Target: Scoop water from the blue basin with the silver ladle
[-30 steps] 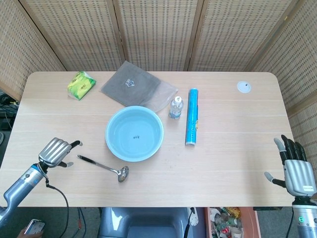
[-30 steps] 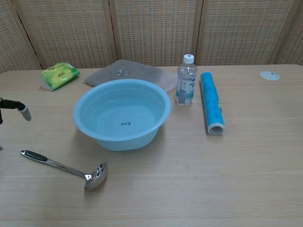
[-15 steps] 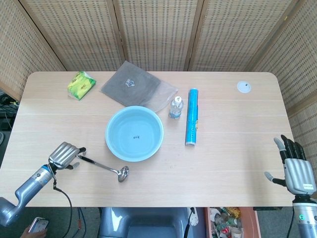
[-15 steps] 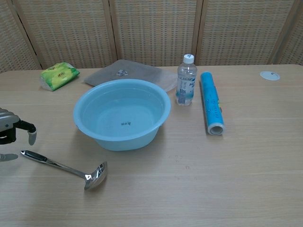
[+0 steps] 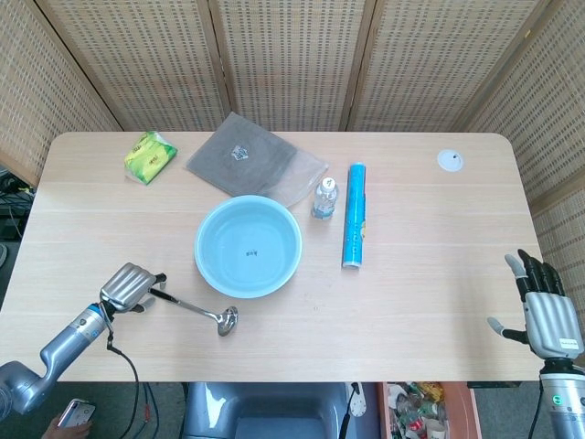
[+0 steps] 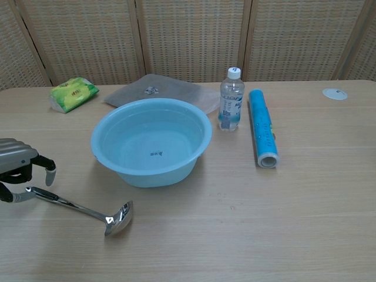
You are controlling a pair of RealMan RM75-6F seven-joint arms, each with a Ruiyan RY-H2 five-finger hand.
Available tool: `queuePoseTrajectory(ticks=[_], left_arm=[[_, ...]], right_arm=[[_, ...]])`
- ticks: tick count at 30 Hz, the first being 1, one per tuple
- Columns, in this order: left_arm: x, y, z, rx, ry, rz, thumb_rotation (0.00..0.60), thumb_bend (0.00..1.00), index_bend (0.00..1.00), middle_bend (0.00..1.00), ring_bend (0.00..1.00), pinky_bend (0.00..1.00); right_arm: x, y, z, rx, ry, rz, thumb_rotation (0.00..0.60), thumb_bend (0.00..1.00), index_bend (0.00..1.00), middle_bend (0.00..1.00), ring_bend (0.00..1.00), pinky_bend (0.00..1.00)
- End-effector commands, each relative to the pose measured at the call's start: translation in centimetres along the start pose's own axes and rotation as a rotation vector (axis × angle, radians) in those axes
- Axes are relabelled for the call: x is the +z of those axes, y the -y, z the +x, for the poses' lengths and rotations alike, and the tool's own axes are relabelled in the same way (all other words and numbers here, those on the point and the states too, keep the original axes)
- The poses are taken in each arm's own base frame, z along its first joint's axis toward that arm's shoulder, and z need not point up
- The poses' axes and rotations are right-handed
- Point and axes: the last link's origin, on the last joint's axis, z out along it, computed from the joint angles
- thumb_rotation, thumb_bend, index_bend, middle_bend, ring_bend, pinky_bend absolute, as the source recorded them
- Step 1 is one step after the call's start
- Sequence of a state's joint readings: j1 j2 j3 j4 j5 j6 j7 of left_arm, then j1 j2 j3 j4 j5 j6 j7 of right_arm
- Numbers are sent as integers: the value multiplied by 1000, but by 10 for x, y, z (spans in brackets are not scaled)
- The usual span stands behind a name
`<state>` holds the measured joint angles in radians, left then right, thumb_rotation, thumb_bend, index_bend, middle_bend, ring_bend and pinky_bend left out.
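The blue basin [image 5: 198, 247] [image 6: 147, 176] stands mid-table with water in it. Just in front of it, to the left, the silver ladle [image 5: 192, 307] [image 6: 76, 207] lies flat on the wood, its bowl pointing right. My left hand [image 5: 128, 285] [image 6: 20, 161] hovers over the black end of the handle, fingers curled down around it and still apart; that end is visible between the fingers in the chest view. My right hand [image 5: 548, 315] is at the table's front right corner, fingers spread and holding nothing, seen only in the head view.
A water bottle [image 5: 324, 198] [image 6: 231, 107] and a blue roll [image 5: 355, 215] [image 6: 262, 127] lie right of the basin. Behind it are a grey cloth [image 5: 251, 160] and a green packet [image 5: 151, 156]. A white disc [image 5: 449, 161] sits far right.
My left hand has moved right and down toward the ladle, from beside the handle to directly over its end. The ladle and my right hand have not moved.
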<state>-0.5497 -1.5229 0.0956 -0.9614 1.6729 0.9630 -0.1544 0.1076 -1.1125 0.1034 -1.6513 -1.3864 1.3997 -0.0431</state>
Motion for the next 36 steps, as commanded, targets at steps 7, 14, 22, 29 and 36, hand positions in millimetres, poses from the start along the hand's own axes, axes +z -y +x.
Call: queuePoseTrajectory(ticks=[7, 14, 22, 29, 36], left_arm=[[9, -13, -7, 7, 15, -6, 600, 373, 450, 1000, 1000, 1000], [13, -19, -11, 12, 11, -10, 600, 373, 450, 1000, 1000, 1000], [18, -26, -16, 22, 3, -8, 600, 373, 450, 1000, 1000, 1000], [20, -28, -22, 20, -3, -1, 600, 373, 450, 1000, 1000, 1000], [21, -29, -26, 19, -6, -1, 600, 373, 458, 1000, 1000, 1000]], right_arm=[[1, -2, 0, 6, 10, -9, 600, 0, 0, 0, 0, 0], [1, -3, 1, 17, 12, -10, 600, 0, 0, 0, 0, 0], [1, -4, 3, 24, 12, -11, 600, 0, 0, 0, 0, 0], [0, -4, 3, 28, 16, -13, 600, 0, 0, 0, 0, 0], [0, -4, 2, 29, 22, -12, 600, 0, 0, 0, 0, 0]])
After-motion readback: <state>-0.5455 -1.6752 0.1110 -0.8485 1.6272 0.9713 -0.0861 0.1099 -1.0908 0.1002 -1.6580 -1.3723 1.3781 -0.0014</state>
